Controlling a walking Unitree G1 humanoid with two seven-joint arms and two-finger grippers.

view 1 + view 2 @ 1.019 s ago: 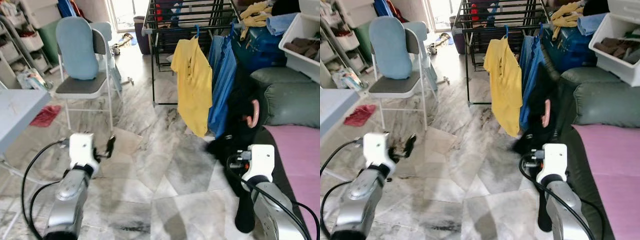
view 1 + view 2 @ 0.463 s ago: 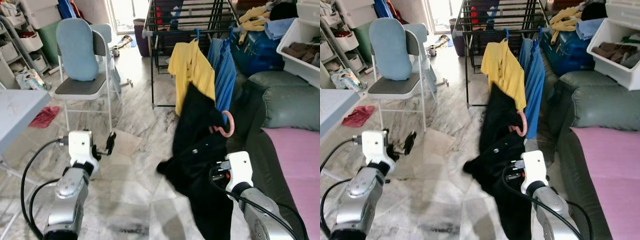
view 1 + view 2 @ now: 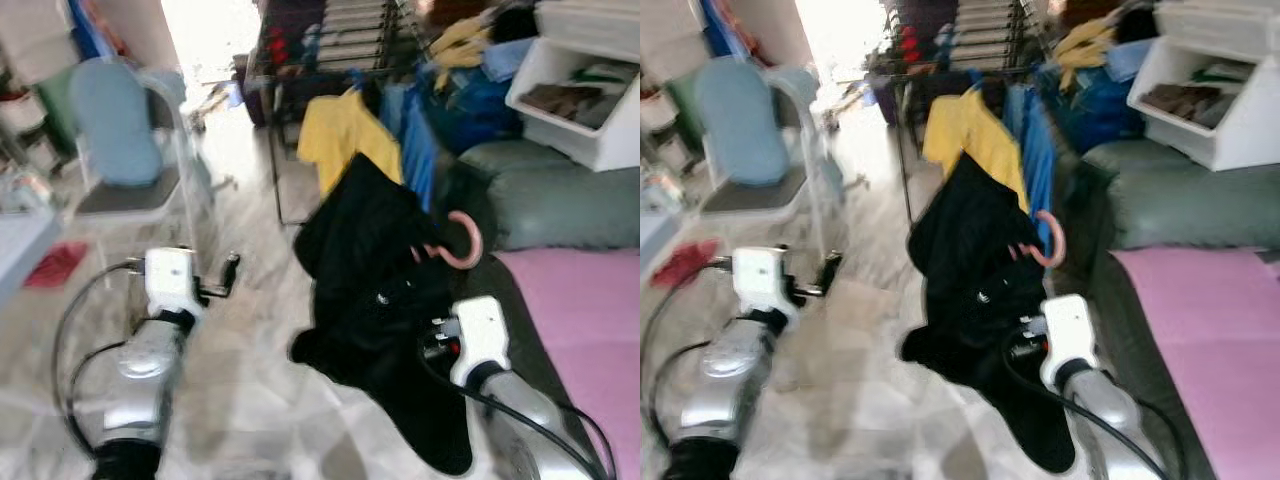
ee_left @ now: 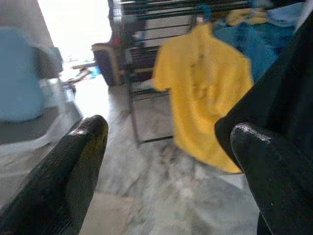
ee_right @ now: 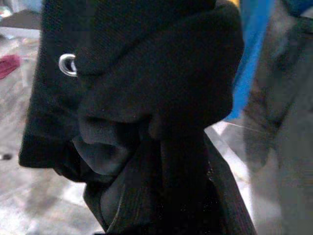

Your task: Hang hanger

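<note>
A black garment [image 3: 370, 265] hangs on a pink hanger whose hook [image 3: 462, 243] sticks out to its right. My right gripper [image 3: 438, 303] holds it up in front of me, with the fingers buried in the cloth; the right wrist view has black fabric [image 5: 146, 98] with a metal eyelet [image 5: 67, 64]. Beyond stands the dark drying rack [image 3: 330, 40] with a yellow shirt [image 3: 335, 135] and a blue shirt [image 3: 415, 140] hung on its front rail. My left gripper [image 3: 228, 272] is held out low on the left, open and empty.
A green sofa cushion [image 3: 560, 200] and a pink cover [image 3: 590, 320] lie close on the right, under a white bin [image 3: 580, 90]. A folding chair with a blue cushion [image 3: 115, 135] stands at the left. Marble floor [image 3: 250, 340] stretches between me and the rack.
The right arm has swung the black garment from beside the sofa to the middle. The view has shifted and blurred. The left gripper stays open.
</note>
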